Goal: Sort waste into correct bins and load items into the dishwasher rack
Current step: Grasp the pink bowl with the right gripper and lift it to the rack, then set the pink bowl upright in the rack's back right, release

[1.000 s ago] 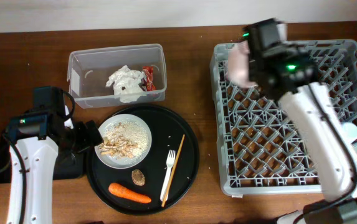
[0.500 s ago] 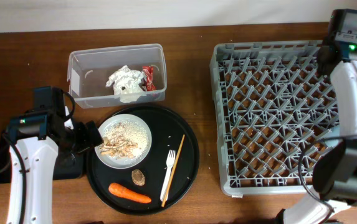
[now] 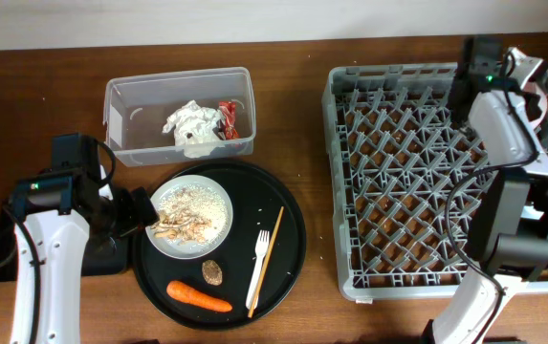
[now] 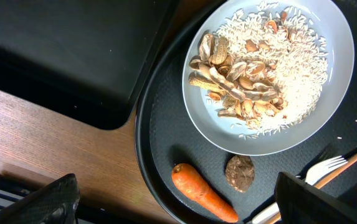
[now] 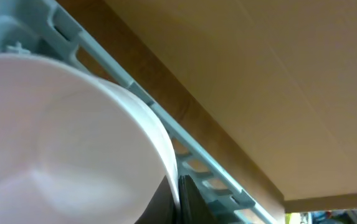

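Pinches small pinkish-white bowl (image 3: 539,94) by its rim in right gripper (image 5: 177,198), at upper-right corner of large grey pegged plastic rack (image 3: 334,172), apparently for loading — left gripper (image 3: 138,209) agape beside round white plate (image 3: 192,253), lower left

- Rear left — tub (image 3: 125,96), with napkin (image 3: 190,126) inside and wrapper (image 3: 228,117) just right of it.
- In front of the tub — round tray (image 3: 288,244), bearing plate (image 3: 222,199) at its left rear, scraps (image 3: 183,220) on the plate.
- In front of the plate: lump (image 3: 212,273), then carrot (image 3: 199,297) nearer the front edge.
- Right of both, on the same tray: fork (image 3: 262,258).
- Just left of the round tray: flat tray (image 4: 60,50).
- Far right, just a little apart from the round tray: rack (image 3: 337,191), with bowl (image 5: 60,143) at its far right corner.
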Controlling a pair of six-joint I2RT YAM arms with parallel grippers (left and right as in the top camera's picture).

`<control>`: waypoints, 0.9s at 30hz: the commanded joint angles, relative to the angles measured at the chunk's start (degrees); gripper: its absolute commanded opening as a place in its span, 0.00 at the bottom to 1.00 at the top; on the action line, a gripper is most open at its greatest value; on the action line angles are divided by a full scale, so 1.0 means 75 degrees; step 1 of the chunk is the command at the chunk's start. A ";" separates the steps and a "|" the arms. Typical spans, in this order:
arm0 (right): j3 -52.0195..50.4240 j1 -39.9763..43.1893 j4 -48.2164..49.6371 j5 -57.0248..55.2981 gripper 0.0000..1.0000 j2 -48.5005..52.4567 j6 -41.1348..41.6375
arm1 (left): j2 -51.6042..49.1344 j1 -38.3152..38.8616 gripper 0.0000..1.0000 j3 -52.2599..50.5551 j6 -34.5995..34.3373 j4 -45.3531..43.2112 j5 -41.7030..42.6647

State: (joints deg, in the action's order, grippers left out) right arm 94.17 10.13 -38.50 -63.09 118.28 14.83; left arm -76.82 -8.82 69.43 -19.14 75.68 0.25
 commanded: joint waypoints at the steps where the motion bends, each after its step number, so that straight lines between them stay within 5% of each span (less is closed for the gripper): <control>1: -0.0627 0.0006 0.0254 -0.0032 0.04 0.0032 0.0035 | 0.0017 -0.0047 0.99 0.0006 -0.0082 0.0006 0.0067; 6: -0.0542 0.0003 0.0694 -0.1297 0.04 0.0006 -0.0087 | 0.0017 -0.0047 0.99 0.0006 -0.0082 0.0003 0.0064; 15: -0.0542 0.0006 0.2935 -0.2081 0.04 0.0006 -0.2702 | 0.0017 -0.0047 0.99 0.0006 -0.0082 -0.0003 0.0064; 27: -0.1649 -0.0519 0.2430 -0.1530 0.09 0.0009 -0.1827 | 0.0017 -0.0047 0.99 0.0006 -0.0079 -0.0052 0.0064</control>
State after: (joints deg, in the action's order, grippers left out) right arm 84.07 7.77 -19.29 -78.87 117.80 1.15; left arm -76.82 -8.82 69.43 -19.14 75.57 0.25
